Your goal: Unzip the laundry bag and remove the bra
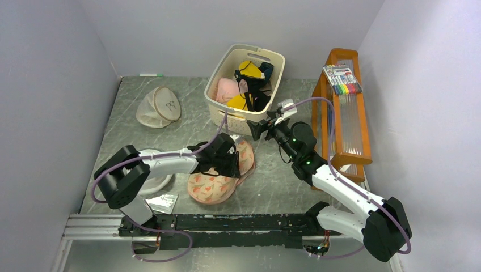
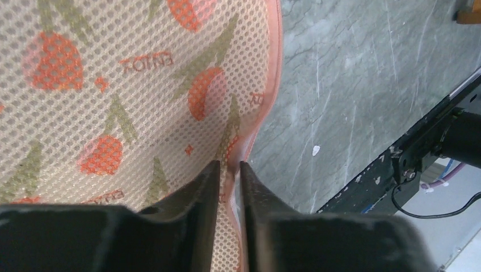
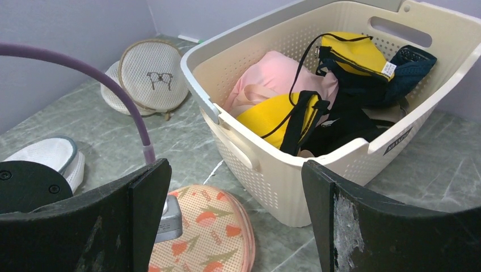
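Observation:
The peach-pink laundry bag [image 1: 215, 186] with orange carrot-like prints lies flat on the table in front of the basket. My left gripper [image 1: 231, 161] sits on its right edge, slightly open around the pink zip rim. In the left wrist view the jaws [image 2: 230, 168] stand a little apart on either side of that rim, with the bag's mesh [image 2: 113, 85] spread to the left. My right gripper [image 1: 255, 129] is open and empty, above the table between bag and basket [image 3: 237, 168]. The yellow bra [image 3: 272, 113] with black straps lies in the basket [image 1: 249, 71]. The bag also shows in the right wrist view [image 3: 210, 232].
The white basket [image 1: 224, 107] at the back also holds a pink garment [image 3: 266, 79] and a dark navy one [image 3: 414, 59]. A beige round bag [image 1: 160, 106] lies back left. A white mesh bag [image 1: 157, 182] and a silver packet [image 1: 161, 201] lie near left. An orange rack [image 1: 357, 153] with markers stands right.

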